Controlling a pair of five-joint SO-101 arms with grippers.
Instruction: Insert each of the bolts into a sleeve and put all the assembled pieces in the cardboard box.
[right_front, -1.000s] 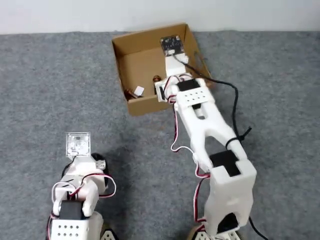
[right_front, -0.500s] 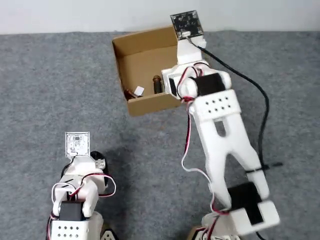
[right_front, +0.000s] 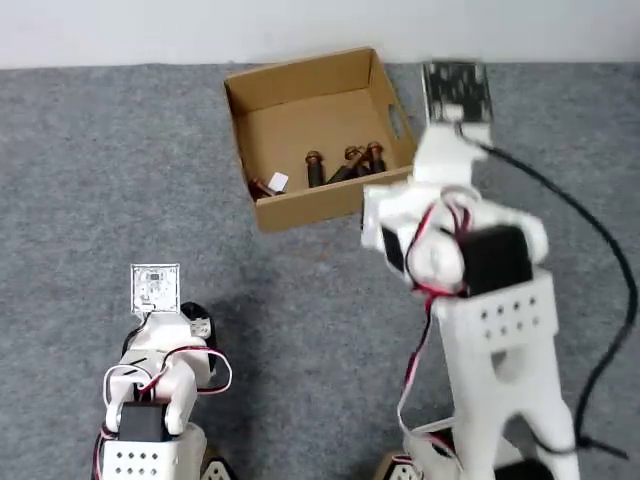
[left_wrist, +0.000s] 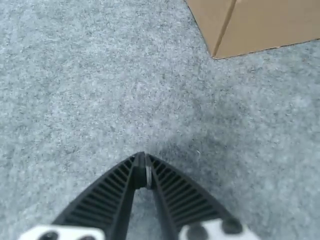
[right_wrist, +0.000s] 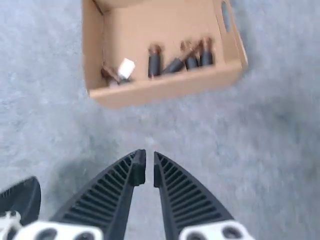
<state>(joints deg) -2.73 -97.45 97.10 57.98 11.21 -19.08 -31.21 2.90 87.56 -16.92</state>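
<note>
The cardboard box stands at the back middle of the grey carpet. Several dark bolt-and-sleeve pieces lie along its near wall, one more in its left corner beside a small white tag. The right arm is raised just right of and in front of the box. My right gripper hangs over the carpet short of the box, shut with only a sliver between its tips, holding nothing; the pieces lie beyond it. My left gripper is shut and empty above bare carpet, a box corner farther off.
The left arm sits folded at the near left. A black cable runs along the right arm's side. A white wall edge closes off the back. Grey carpet spreads left of the box.
The right arm has pulled back out of the box, rising and swinging right and toward the near side. More pieces now show inside the box. The left arm has kept still.
</note>
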